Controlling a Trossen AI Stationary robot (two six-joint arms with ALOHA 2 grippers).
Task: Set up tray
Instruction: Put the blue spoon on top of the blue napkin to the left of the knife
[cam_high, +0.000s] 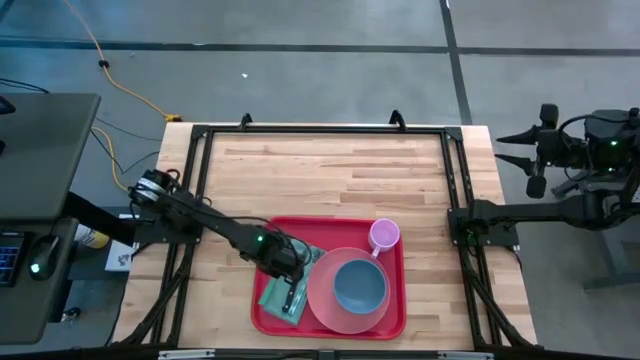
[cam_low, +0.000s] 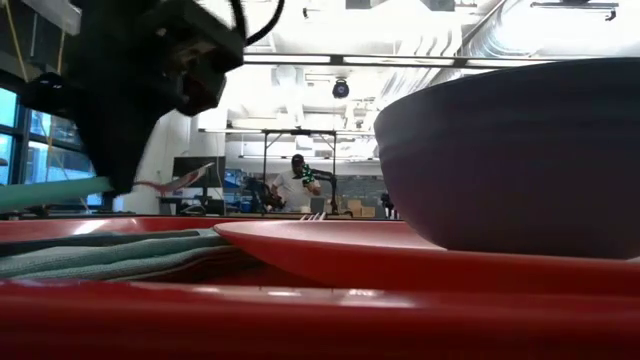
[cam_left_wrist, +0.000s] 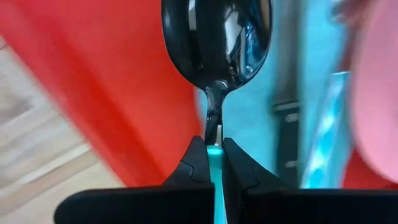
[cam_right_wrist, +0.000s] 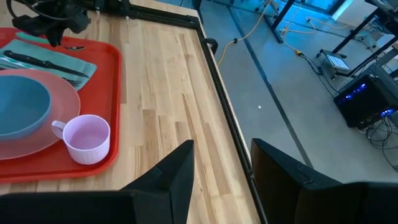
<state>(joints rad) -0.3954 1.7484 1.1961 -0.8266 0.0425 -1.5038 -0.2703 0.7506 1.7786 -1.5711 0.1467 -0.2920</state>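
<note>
The red tray sits on the wooden counter at its near edge, roughly centred between the two side rails. On the tray, a green cloth fills the left part, a pink plate with a blue bowl on it takes the middle and right, and a small pink mug stands in the far right corner, touching the plate's rim. A dark knife lies on the cloth beside the plate.

The left tool is over the cloth, between the tray's left rim and the plate, with its fingers pinched tight on the thin handle of a spoon; the spoon's bowl points forward over the cloth and the tray's red floor. Room here is tight: the plate edge lies just beside the tool on one side and the tray rim is near on the other.

The right tool waits well off the counter's right edge, its fingers parted and holding nothing.

The far half of the counter is bare wood, bounded by a black frame along its far and side edges.

No brand, label or writing can be read on any of these things
</note>
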